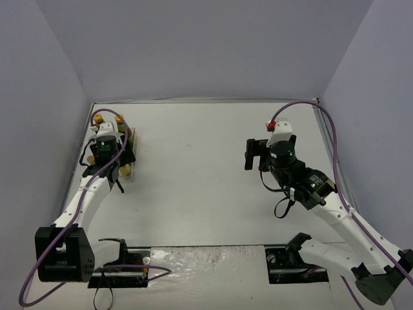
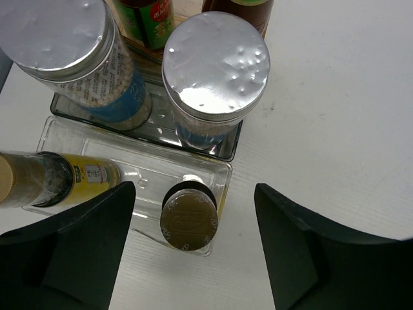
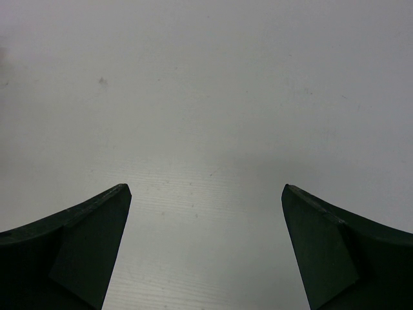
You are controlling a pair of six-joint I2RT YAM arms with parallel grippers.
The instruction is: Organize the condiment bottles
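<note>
The left gripper [image 2: 193, 197] was held over the front section of the clear tray [image 2: 139, 173], its jaws spread to either side of a brown-capped yellow bottle [image 2: 188, 223] standing there, without contact. A second yellow bottle [image 2: 64, 177] was seen in the same section, the silver-lidded jars [image 2: 216, 64] in the tray's middle, and the dark bottles [image 2: 151, 16] at its back. The right gripper [image 3: 206, 194] was positioned well away from the tray, jaws spread, with nothing between them.

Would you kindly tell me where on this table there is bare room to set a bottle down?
Free: the wide middle of the table between the tray and the right pincer, and the patch under that open pincer. Crowded: the far-left corner, where silver-lidded jars and yellow bottles pack the tray under the left pincer.
</note>
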